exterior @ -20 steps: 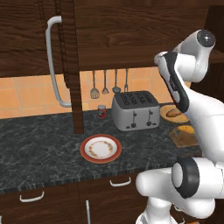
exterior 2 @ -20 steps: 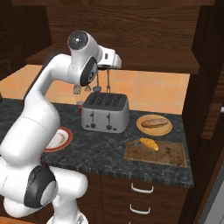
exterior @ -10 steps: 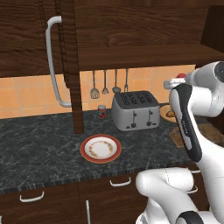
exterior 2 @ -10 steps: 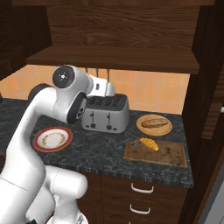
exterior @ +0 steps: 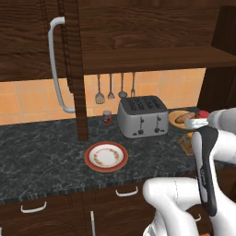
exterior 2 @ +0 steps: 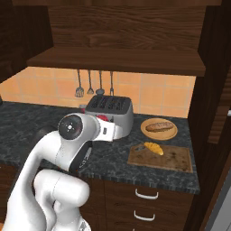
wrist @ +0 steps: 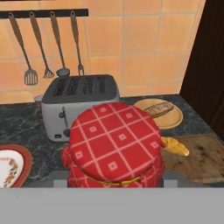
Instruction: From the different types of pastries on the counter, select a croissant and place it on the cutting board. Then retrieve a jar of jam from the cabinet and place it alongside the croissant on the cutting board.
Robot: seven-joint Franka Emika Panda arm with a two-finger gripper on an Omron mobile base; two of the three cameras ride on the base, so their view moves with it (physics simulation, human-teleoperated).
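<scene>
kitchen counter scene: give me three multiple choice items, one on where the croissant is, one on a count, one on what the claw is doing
1. Where does the croissant lie?
A. on the round tan plate
B. on the cutting board
C. on top of the toaster

2. How many utensils hang on the wall rail above the toaster?
A. two
B. four
C. six

3. What is the state of the claw?
A. open above the patterned plate
B. shut on the bun
C. shut on the jar of jam

Key: 1 B, the right base view shows the golden crescent on the board's left part, while the tan plate holds the brown bun. 2 B, the hand view shows four handles on the rail. 3 C, the jar's red checked lid sits right at the claw in the hand view.
</scene>
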